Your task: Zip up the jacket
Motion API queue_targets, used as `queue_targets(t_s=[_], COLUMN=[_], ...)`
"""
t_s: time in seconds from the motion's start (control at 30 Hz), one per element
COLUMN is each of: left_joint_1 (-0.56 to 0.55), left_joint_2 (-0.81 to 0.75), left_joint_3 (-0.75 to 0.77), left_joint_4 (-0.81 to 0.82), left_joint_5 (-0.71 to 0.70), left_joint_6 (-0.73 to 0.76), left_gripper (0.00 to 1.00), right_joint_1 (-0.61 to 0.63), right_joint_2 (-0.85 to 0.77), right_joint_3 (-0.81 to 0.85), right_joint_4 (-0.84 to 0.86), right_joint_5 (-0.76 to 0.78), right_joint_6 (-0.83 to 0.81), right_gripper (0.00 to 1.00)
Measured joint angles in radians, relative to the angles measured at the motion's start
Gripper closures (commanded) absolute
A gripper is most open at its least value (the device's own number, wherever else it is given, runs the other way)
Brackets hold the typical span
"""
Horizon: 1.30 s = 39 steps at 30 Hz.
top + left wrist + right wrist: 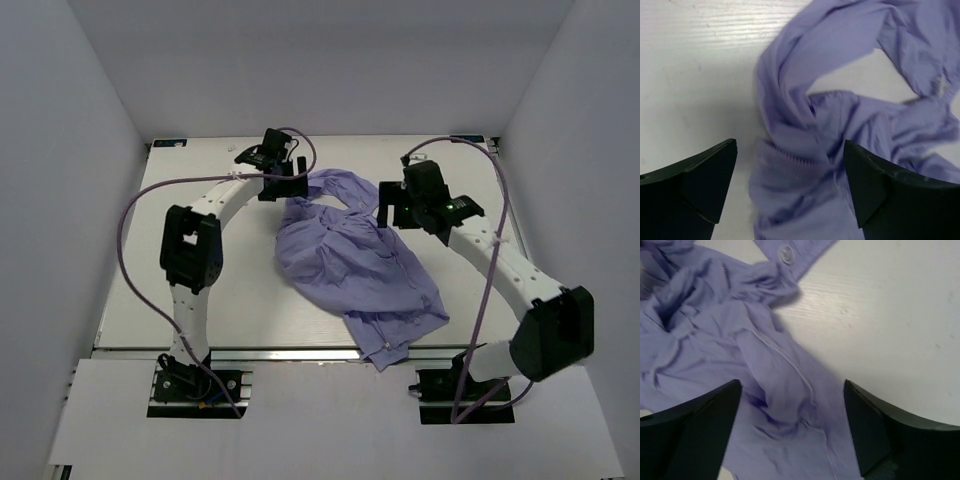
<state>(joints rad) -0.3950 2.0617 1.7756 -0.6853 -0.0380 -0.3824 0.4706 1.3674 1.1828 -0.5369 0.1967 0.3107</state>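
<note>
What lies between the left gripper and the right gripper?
The jacket: its crumpled upper part lies across the stretch between the left gripper and the right gripper. The top external view shows this.

The left arm (225, 195) and right arm (500, 258) are wearing white links between chunky black joint housings. A thin purple cable (124, 232) is looping along each one. Matte black, wedge-shaped fingers (700, 180) are showing in both wrist views, tapering to blunt inner corners.
</note>
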Motion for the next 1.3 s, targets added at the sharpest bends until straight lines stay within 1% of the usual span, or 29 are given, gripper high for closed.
queue_targets(t_s=[0.03, 0.07, 0.1, 0.17, 0.2, 0.23, 0.27, 0.3, 0.33, 0.37, 0.47, 0.5, 0.57, 0.63, 0.7, 0.77, 0.8, 0.83, 0.9, 0.93, 1.03, 1.13, 1.2, 1.3], left_joint_1=[0.002, 0.005, 0.006, 0.007, 0.007, 0.007, 0.007, 0.007, 0.007, 0.007, 0.006, 0.006, 0.006, 0.006, 0.006, 0.007, 0.008, 0.009, 0.014, 0.016, 0.021, 0.027, 0.027, 0.027], left_joint_2=[0.048, 0.094, 0.131, 0.198, 0.23, 0.252, 0.261, 0.28, 0.286, 0.287, 0.281, 0.268, 0.226, 0.171, 0.114, 0.045, 0.013, -0.027, -0.11, -0.146, -0.25, -0.291, -0.295, -0.295], left_joint_3=[0.035, 0.063, 0.087, 0.136, 0.157, 0.171, 0.177, 0.183, 0.184, 0.184, 0.175, 0.154, 0.084, 0.013, -0.046, -0.1, -0.123, -0.151, -0.216, -0.244, -0.336, -0.383, -0.397, -0.415], left_joint_4=[-0.002, 0.003, -0.001, -0.005, 0.0, 0.005, 0.007, 0.013, 0.015, 0.014, 0.022, 0.034, 0.06, 0.063, 0.061, 0.058, 0.053, 0.055, 0.058, 0.058, 0.066, 0.066, 0.069, 0.07], left_joint_5=[0.0, 0.0, 0.0, 0.005, 0.009, 0.016, 0.02, 0.029, 0.035, 0.039, 0.026, 0.014, -0.009, -0.044, -0.088, -0.14, -0.161, -0.181, -0.211, -0.221, -0.246, -0.257, -0.26, -0.266], left_joint_6=[0.002, 0.004, 0.008, 0.011, 0.015, 0.013, 0.017, 0.011, 0.008, 0.006, 0.003, -0.002, -0.011, -0.026, -0.044, -0.066, -0.074, -0.084, -0.101, -0.106, -0.12, -0.129, -0.132, -0.135], left_gripper=[0.11, 0.16, 0.23, 0.29, 0.39, 0.45, 0.54, 0.78, 0.91, 1.0, 1.0, 1.0, 1.0, 1.0, 1.0, 1.0, 1.0, 1.0, 1.0, 1.0, 1.0, 1.0, 1.0, 1.0], right_joint_1=[0.0, 0.0, 0.0, 0.0, 0.006, 0.018, 0.036, 0.069, 0.105, 0.153, 0.326, 0.394, 0.473, 0.501, 0.503, 0.502, 0.502, 0.502, 0.502, 0.502, 0.502, 0.488, 0.447, 0.352], right_joint_2=[0.034, 0.058, 0.08, 0.111, 0.122, 0.126, 0.121, 0.11, 0.096, 0.076, -0.005, -0.035, -0.061, -0.069, -0.089, -0.141, -0.178, -0.224, -0.302, -0.33, -0.357, -0.327, -0.262, -0.14], right_joint_3=[0.009, 0.008, 0.002, -0.024, -0.043, -0.066, -0.093, -0.125, -0.16, -0.202, -0.336, -0.383, -0.443, -0.477, -0.488, -0.487, -0.485, -0.482, -0.456, -0.435, -0.338, -0.246, -0.175, -0.113], right_joint_4=[0.044, 0.076, 0.109, 0.161, 0.179, 0.196, 0.209, 0.218, 0.229, 0.233, 0.248, 0.244, 0.23, 0.197, 0.166, 0.157, 0.155, 0.154, 0.143, 0.14, 0.122, 0.115, 0.121, 0.167], right_joint_5=[-0.029, -0.054, -0.096, -0.193, -0.241, -0.275, -0.299, -0.317, -0.334, -0.355, -0.394, -0.406, -0.404, -0.373, -0.327, -0.29, -0.276, -0.264, -0.231, -0.209, -0.082, 0.061, 0.144, 0.138], right_joint_6=[0.0, -0.003, -0.003, -0.007, -0.01, -0.021, -0.03, -0.039, -0.047, -0.053, -0.059, -0.054, -0.031, 0.003, 0.031, 0.048, 0.051, 0.05, 0.048, 0.045, 0.044, 0.048, 0.049, 0.032], right_gripper=[0.26, 0.37, 0.52, 0.57, 0.71, 0.77, 0.94, 1.0, 1.0, 1.0, 1.0, 0.97, 0.95, 0.86, 0.79, 0.7, 0.64, 0.52, 0.42, 0.31, 0.17, 0.15, 0.15, 0.18])
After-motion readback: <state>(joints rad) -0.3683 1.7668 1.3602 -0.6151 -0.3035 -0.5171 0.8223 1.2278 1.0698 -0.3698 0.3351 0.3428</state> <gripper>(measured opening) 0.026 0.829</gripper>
